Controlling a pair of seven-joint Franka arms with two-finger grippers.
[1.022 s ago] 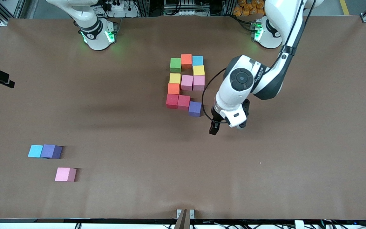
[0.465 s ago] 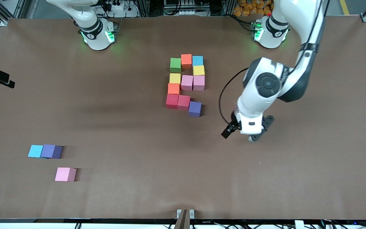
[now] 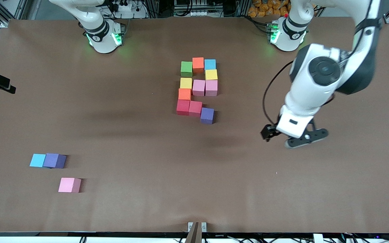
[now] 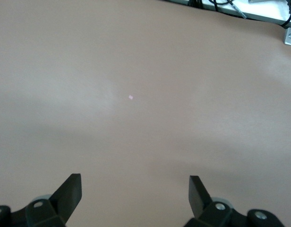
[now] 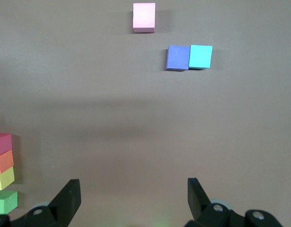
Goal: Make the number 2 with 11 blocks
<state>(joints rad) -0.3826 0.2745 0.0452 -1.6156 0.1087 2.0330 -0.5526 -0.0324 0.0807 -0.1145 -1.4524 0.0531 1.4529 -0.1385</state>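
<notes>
Blocks form a many-coloured 2; both end effectors gape empty.

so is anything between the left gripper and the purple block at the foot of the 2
Nothing visible. The left gripper, open and empty, hangs over bare table toward the left arm's end. Only bare table surface lies between it and the purple block, the corner of the 2 on that side.

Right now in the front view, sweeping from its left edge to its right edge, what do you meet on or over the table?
right gripper, open and empty → light blue block → loose purple block → loose pink block → the number 2 → left gripper, open over bare table.
</notes>
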